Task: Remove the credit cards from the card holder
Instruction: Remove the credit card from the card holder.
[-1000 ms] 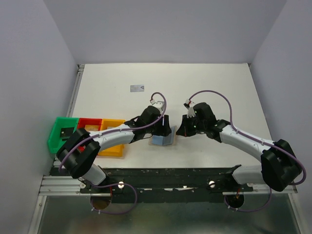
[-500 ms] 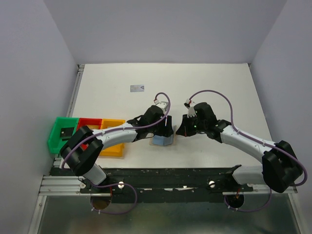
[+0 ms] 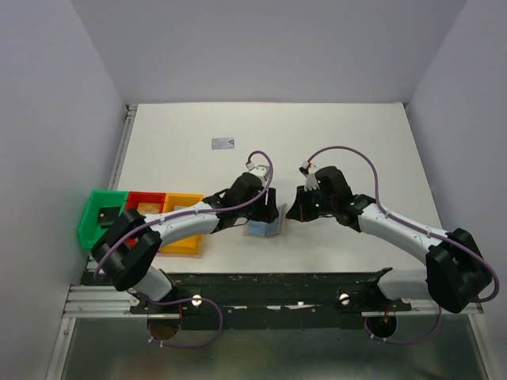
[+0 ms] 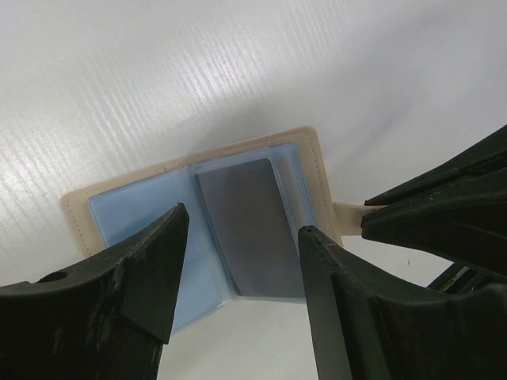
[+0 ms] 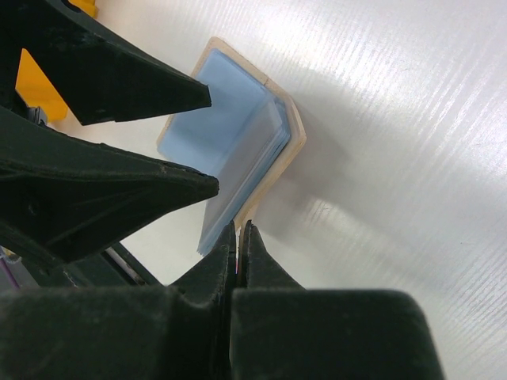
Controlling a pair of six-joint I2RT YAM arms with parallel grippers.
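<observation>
The card holder point(image 4: 135, 206) lies open near the front middle of the desk point(image 3: 333, 142), between the arms. It has pale blue panels and a tan border, and one flap is raised. A grey card point(image 4: 247, 182) sits in a pocket. The left tool point(image 4: 244, 220) hangs open above it, a finger on either side. The right tool point(image 5: 238, 229) is pinched shut on the holder's tan tab. A silvery card point(image 3: 223, 143) lies well apart, further back. Three coloured bins point(image 3: 145, 202) stand at the left edge.

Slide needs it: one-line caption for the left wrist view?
Open left gripper above a grey card in the unfolded card holder.
</observation>
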